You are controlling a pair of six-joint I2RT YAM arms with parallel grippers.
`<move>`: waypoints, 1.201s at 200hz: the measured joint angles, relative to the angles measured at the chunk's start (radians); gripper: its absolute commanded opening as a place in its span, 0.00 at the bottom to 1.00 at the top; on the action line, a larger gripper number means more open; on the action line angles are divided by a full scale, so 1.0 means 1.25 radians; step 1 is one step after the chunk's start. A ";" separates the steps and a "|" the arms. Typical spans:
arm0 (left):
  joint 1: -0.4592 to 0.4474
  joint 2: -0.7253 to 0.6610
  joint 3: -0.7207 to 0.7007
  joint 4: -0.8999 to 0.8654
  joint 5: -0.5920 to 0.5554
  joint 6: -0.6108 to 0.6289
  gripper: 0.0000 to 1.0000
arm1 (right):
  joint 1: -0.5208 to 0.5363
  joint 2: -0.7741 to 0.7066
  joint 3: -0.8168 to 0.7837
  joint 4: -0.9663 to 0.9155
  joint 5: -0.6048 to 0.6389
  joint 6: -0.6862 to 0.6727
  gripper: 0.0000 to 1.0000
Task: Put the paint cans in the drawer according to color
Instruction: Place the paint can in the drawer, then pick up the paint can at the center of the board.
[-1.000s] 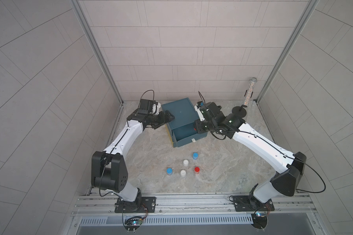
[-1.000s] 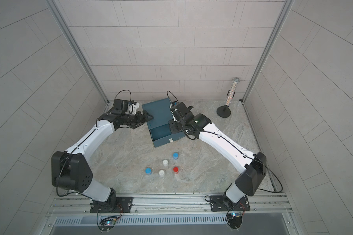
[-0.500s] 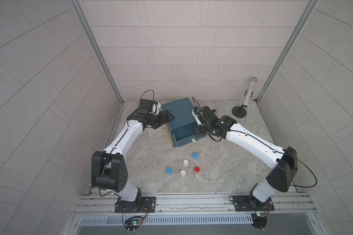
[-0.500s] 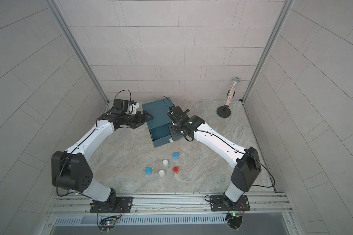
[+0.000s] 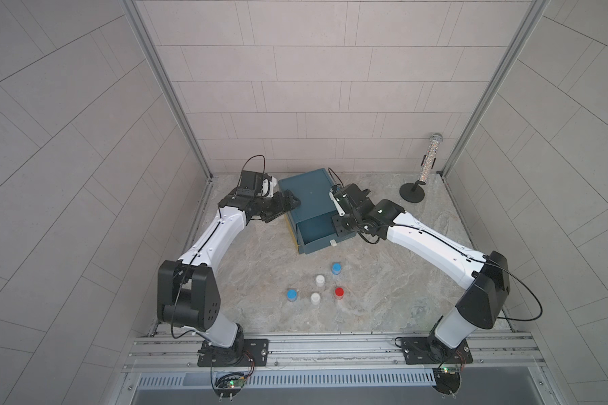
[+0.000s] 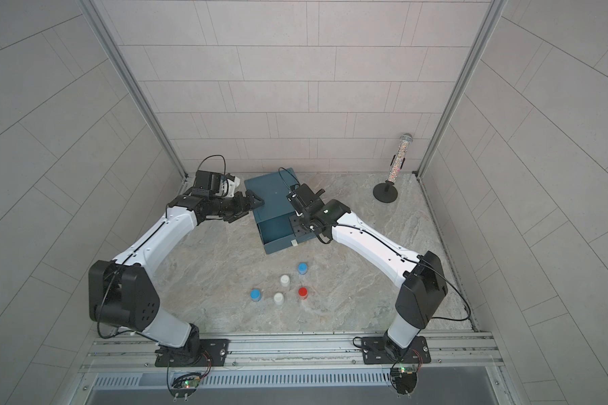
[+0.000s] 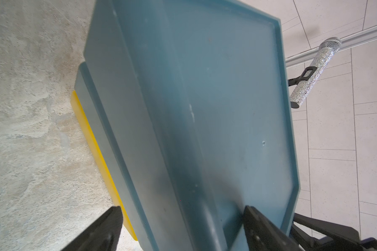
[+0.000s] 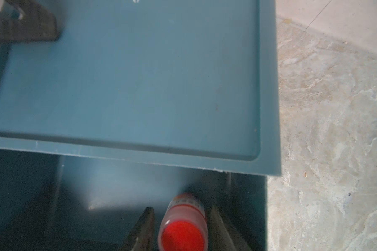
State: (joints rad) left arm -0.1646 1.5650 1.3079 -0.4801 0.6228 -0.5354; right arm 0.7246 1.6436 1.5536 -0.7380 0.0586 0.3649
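Observation:
The teal cabinet (image 5: 308, 191) stands at the back with its top drawer (image 5: 318, 243) pulled out. My right gripper (image 8: 181, 211) hangs inside that drawer at its right side. A red paint can (image 8: 183, 228) stands between its fingers (image 8: 147, 219) with a narrow gap on each side, so the gripper is open. In both top views the other paint cans stand on the floor in front: blue (image 5: 336, 268), white (image 5: 319, 279), red (image 5: 338, 292), blue (image 5: 291, 294), white (image 5: 315, 298). My left gripper (image 7: 183, 208) is open, astride the cabinet's left edge, one finger (image 8: 20, 21) lying on the top.
A glittery tube (image 5: 430, 157) on a black stand (image 5: 412, 193) rises in the back right corner. A yellow drawer edge (image 7: 96, 152) shows low on the cabinet's left side. Tiled walls close in on three sides, and the arm bases sit on the front rail (image 5: 330, 347).
My right gripper has moved left and down into the open drawer, and its fingers have spread away from the red can. The left arm and the floor cans have not moved.

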 measured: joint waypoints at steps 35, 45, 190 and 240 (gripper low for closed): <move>0.000 0.000 0.000 0.000 0.001 0.000 0.93 | 0.000 0.000 0.022 -0.024 0.009 -0.002 0.56; 0.000 0.000 0.000 0.000 0.001 0.000 0.93 | 0.000 -0.002 0.031 -0.030 0.013 -0.002 0.57; 0.000 0.004 0.000 -0.002 0.002 0.000 0.93 | 0.143 -0.588 -0.496 0.101 0.023 0.090 0.71; 0.000 0.005 0.000 -0.001 0.005 0.000 0.93 | 0.213 -0.615 -0.675 0.229 0.051 0.167 0.71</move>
State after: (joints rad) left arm -0.1642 1.5719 1.3083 -0.4808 0.6285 -0.5350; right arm 0.9909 0.8749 0.7097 -0.4519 0.1223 0.5735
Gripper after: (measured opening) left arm 0.929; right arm 0.711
